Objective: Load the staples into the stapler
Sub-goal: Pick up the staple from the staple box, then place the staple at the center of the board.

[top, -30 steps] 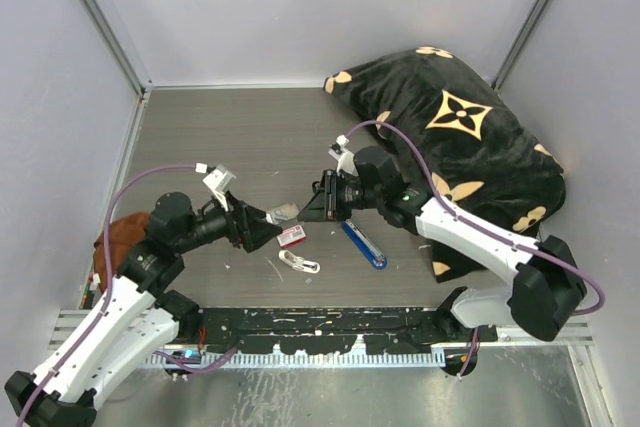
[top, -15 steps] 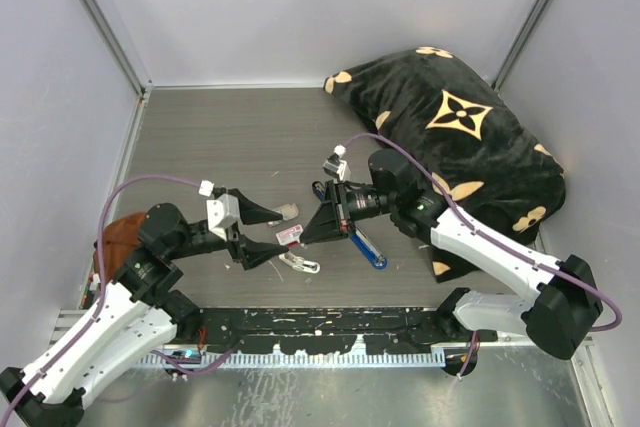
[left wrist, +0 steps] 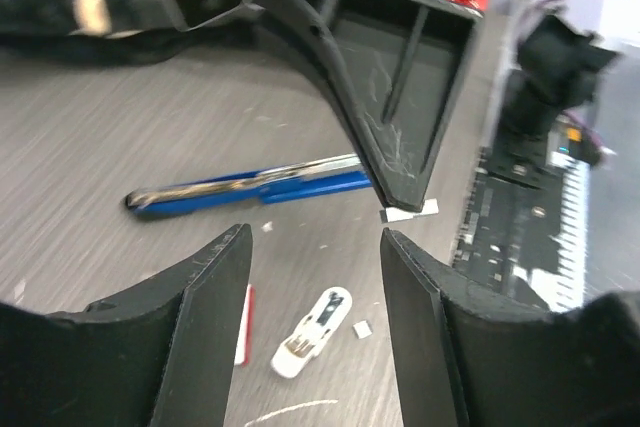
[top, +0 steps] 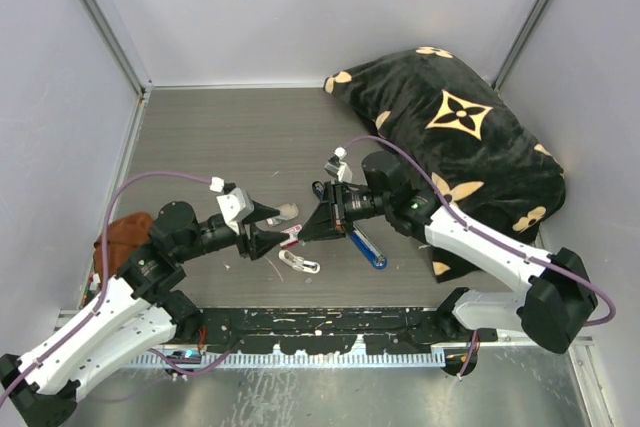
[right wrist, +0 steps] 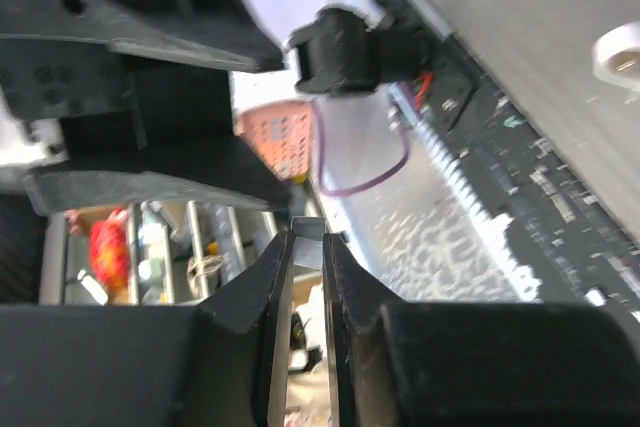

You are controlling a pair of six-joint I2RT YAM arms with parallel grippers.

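stage: early, nothing loaded yet | right tool [right wrist: 308, 239]: pinched on the staples [left wrist: 410, 212] (a tiny block), held just ahead of my left tool [left wrist: 315, 239] | left tool: fingers apart, empty | stapler [top: 366, 246]: flat on counter [top: 230, 137], beneath my right arm | remaining: I reckon seating the staples and closing

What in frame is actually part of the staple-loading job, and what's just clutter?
Job:
- stapler
- staples, the small pale block at the tips of the right gripper, jaws shut on it

Lying about:
- red-and-white box
- white oblong piece
- black patterned cushion
- brown cloth
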